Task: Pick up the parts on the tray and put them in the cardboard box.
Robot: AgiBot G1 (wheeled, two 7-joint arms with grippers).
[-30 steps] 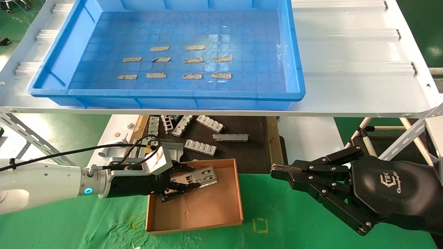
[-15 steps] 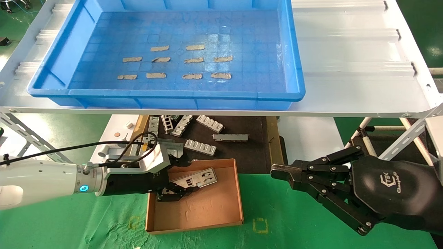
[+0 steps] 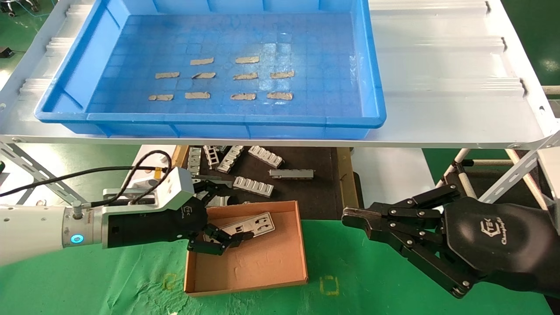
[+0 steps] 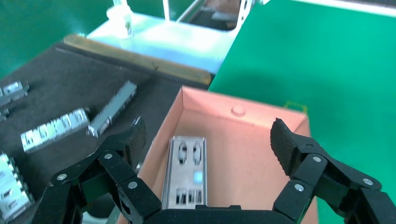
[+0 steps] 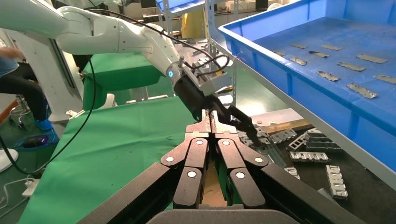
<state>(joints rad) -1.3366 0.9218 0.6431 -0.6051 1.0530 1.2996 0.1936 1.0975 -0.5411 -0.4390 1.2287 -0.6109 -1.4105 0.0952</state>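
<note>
Below, a silver part [image 3: 247, 225] is lying flat inside the cardboard box [image 3: 262, 280] on the green-clothed surface [image 3: 372, 288]. Over its far-left corner the left hand [image 3: 218, 214] is hanging wide open, while the right hand [image 3: 350, 217] is resting closed nearby.

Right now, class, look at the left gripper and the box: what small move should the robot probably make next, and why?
Probably draw the left gripper up and back, clear of the cardboard box. Its fingers stand open, and the plate lies flat on the box floor, touching neither finger, so it looks delivered. The blue tray shows only tape strips. The right gripper is shut and parked beside the box.
</note>
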